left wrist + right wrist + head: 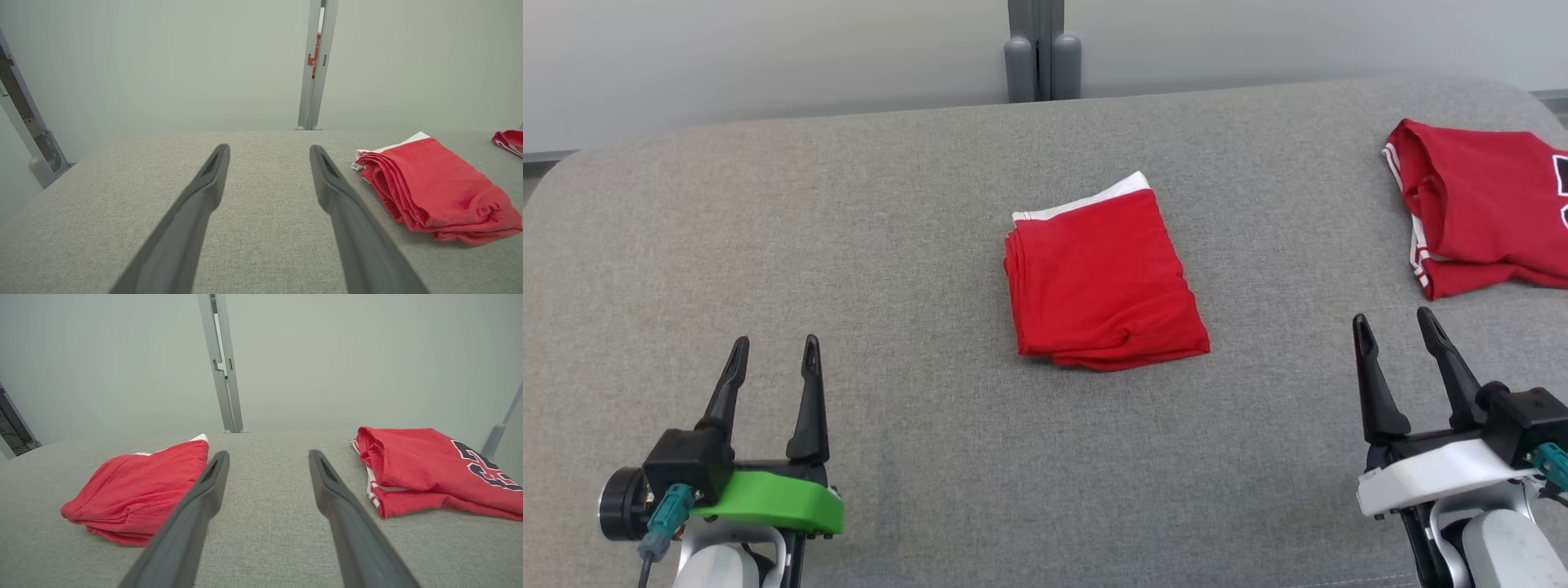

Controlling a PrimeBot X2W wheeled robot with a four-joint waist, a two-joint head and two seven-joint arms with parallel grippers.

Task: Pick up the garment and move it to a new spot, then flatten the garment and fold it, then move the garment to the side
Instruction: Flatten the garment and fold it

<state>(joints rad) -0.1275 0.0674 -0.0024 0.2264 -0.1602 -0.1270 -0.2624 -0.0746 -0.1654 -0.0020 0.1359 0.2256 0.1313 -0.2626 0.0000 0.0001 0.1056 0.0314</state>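
Cloth first: the folded red cotton garment with white trim (1104, 278) lies on the grey fabric tabletop (890, 204), ahead of both tools and between them, well apart from each. I judge it light, soft and floppy, with layers that may slide, so I'd pinch its stacked edge through every layer. Left gripper (776, 340) and right gripper (1392, 317) hover low, fingers pointing forward, jaws wide, holding nothing.

I see the red garment (1104, 278) lying flat in the middle of my head view, folded into a neat rectangular stack. A white band shows along its far edge and the layered folds face my left. Well apart, far right, lies a loosely folded red jersey (1478, 204) with white-striped trim and dark lettering.
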